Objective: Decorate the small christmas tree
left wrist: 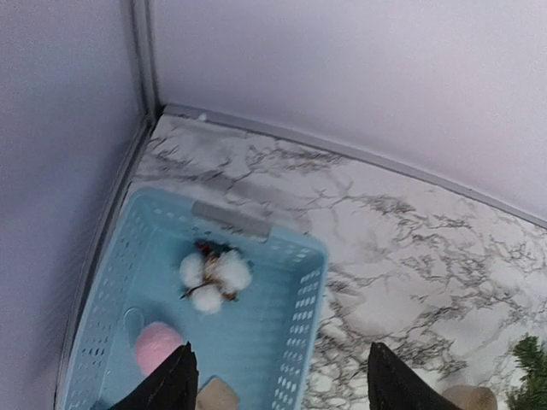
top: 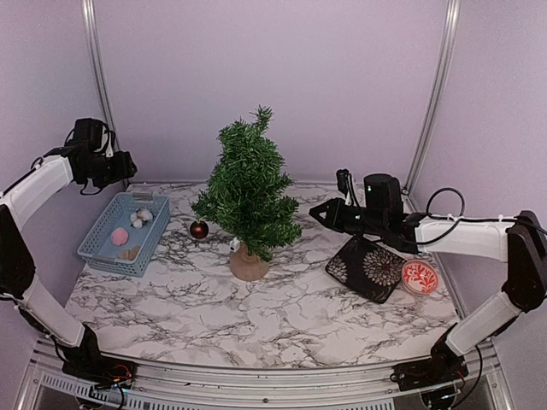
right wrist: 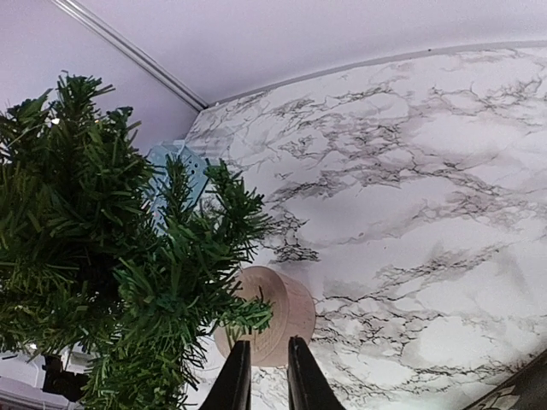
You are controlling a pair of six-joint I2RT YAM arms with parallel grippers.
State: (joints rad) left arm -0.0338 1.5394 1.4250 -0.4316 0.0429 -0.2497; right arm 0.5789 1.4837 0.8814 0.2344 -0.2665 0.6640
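Left side: the left gripper [left wrist: 281, 346] hangs above the blue basket [top: 94, 248], jaws spread wide with nothing between them. The basket sits at the left edge of the marble table [top: 342, 333]. It contains a white cotton ornament [left wrist: 214, 275], a pink ball [left wrist: 158, 346] and a tan piece [top: 130, 253].

Centre: the small christmas tree [top: 248, 188] stands upright on its round wooden stump [top: 249, 265], just right of the basket and apart from it. A dark red bauble [top: 199, 229] sits at the tip of a lower left branch; whether it hangs there or rests on the table cannot be determined.

Right side: the right gripper [right wrist: 268, 342] points at the tree from the right, level with the lower branches, jaws drawn to a narrow slit with nothing visible between them. Beneath that arm lie a dark floral tray [top: 369, 269] and, beside it, a red patterned dish [top: 420, 278].
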